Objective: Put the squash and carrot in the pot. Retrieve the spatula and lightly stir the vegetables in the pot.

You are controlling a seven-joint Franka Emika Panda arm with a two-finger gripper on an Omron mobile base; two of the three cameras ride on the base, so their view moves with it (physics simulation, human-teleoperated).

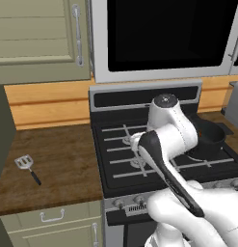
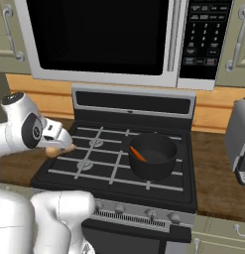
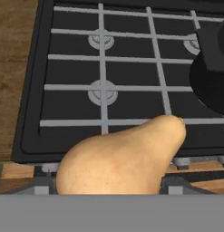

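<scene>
**A:** While the carrot already lies inside the pot, which step would you say is in hand?

**B:** Carrying the squash over, I'd judge. In the hand view it sits right up against the camera, narrow neck pointing away over the stove, so the gripper looks clamped around its wide body. The fingers themselves show on either side of it, standing wide apart as a fat squash would force.

**A:** And where is it relative to the pot?

**B:** Over the near left part of the stove, well apart from the pot on the right burner. The next move calls for a swing right until the squash hangs above the rim, then a release beside the carrot.

**A:** The spatula?

**B:** Untouched on the counter, far left of the stove. Stirring comes later.
</scene>
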